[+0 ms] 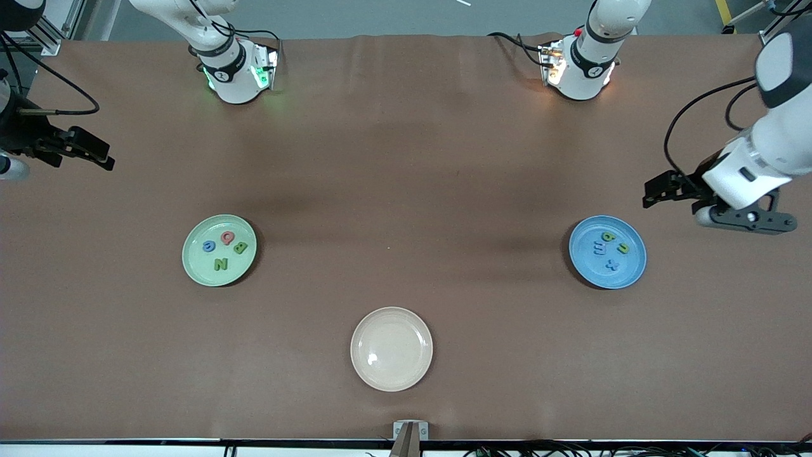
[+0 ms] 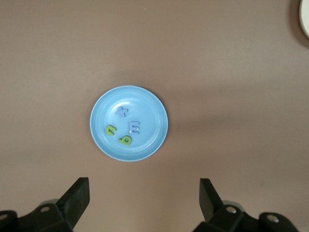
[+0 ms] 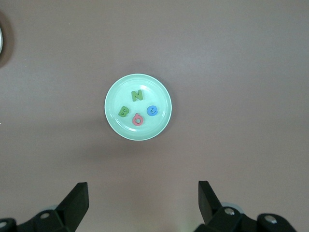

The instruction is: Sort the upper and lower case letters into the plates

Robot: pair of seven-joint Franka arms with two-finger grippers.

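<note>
The mint green plate (image 1: pixel 190 261) lies toward the right arm's end and holds the capitals: blue G (image 1: pixel 209 246), pink Q (image 1: pixel 227 238), green B (image 1: pixel 240 247) and green N (image 1: pixel 220 264). The sky blue plate (image 1: pixel 635 266) lies toward the left arm's end and holds blue m (image 1: pixel 599 247), green b (image 1: pixel 608 236), green n (image 1: pixel 623 248) and blue x (image 1: pixel 611 264). My left gripper (image 1: pixel 654 192) hangs open and empty over bare table by the blue plate (image 2: pixel 149 140). My right gripper (image 1: pixel 95 151) hangs open and empty over the table's right-arm end, apart from the mint plate (image 3: pixel 116 123).
A cream-beige plate (image 1: pixel 391 348) with nothing in it lies midway between the two plates, nearer to the front camera. The brown table cover (image 1: pixel 406 190) is bare between the plates and the arm bases.
</note>
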